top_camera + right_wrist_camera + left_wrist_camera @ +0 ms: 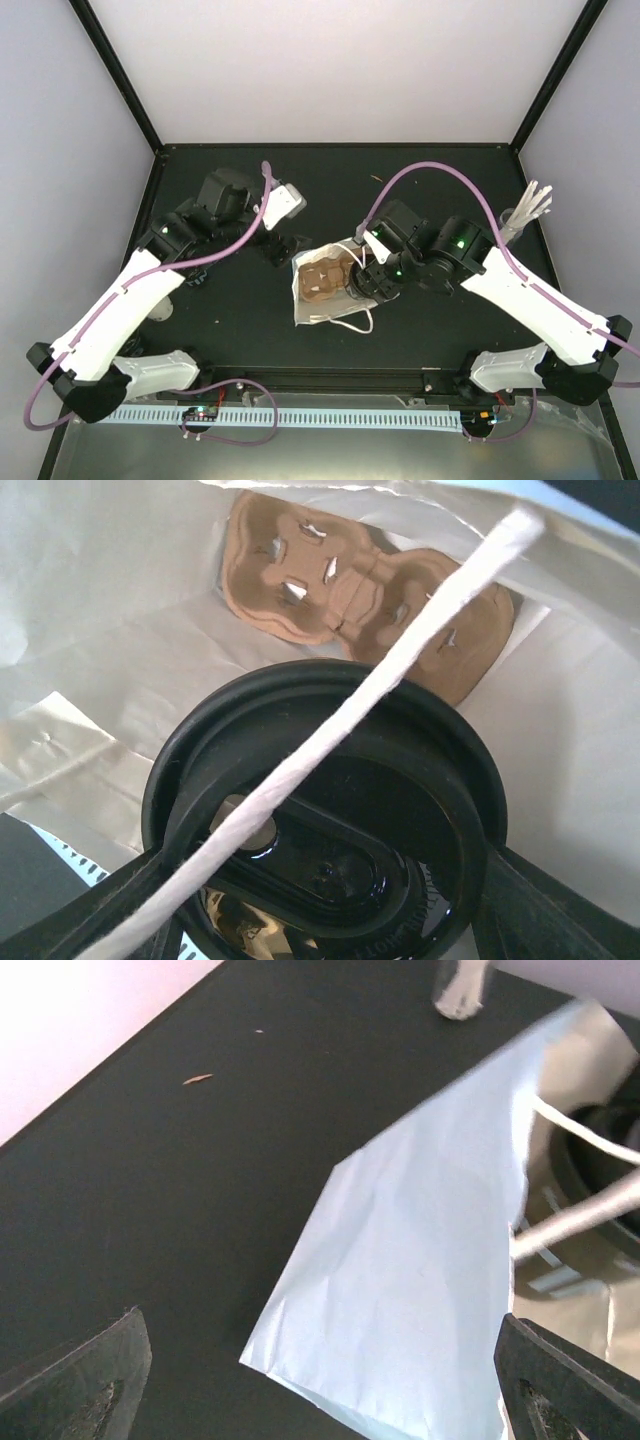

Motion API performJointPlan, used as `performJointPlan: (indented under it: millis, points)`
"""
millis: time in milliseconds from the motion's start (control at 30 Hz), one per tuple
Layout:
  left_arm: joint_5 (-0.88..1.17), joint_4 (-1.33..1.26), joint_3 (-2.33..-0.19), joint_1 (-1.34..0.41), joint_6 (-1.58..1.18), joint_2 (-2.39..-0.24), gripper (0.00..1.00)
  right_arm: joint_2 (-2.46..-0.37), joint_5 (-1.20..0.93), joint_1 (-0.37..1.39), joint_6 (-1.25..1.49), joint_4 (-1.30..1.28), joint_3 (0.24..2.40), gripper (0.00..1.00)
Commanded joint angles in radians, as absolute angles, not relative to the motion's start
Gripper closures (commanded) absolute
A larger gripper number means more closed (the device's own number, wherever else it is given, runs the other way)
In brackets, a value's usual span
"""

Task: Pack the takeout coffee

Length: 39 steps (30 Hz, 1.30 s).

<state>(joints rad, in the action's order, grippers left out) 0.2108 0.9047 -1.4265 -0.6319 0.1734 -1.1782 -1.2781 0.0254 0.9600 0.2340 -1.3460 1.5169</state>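
The right tool pinches a coffee cup, one finger on either flank of its black lid, at the mouth of a pale blue paper bag. Beyond the tool, deeper in the bag, lies the brown pulp carrier. A white handle crosses over the lid. Raised lettering on the lid's near edge is too small to read. The left tool is spread wide, low over the table, with the bag's outer side just ahead of it.
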Motion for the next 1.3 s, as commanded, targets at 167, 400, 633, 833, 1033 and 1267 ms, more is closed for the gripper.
performJointPlan:
  millis: [167,400,633,833,1033,1267]
  points:
    - [0.193,0.799,-1.335,-0.824,0.339,-1.091,0.04,-1.235,0.053,0.967,0.250,-1.324,1.502,0.46]
    - [0.045,0.783,-1.352,-0.899,0.295,-1.162,0.09,-1.229,0.042,0.971,0.251,-1.304,1.496,0.46]
    - [0.052,0.784,-1.377,-0.900,0.267,-1.242,0.24,-1.203,0.047,0.977,0.248,-1.267,1.473,0.47]
    - [0.091,0.723,-1.360,-0.914,0.244,-1.250,0.39,-1.175,0.071,0.987,0.255,-1.227,1.433,0.47]
    - [0.085,0.680,-1.339,-0.932,0.238,-1.254,0.47,-1.142,0.090,0.992,0.259,-1.189,1.390,0.48]
    - [0.096,0.625,-1.319,-0.959,0.259,-1.259,0.49,-1.112,0.098,0.995,0.262,-1.151,1.347,0.48]
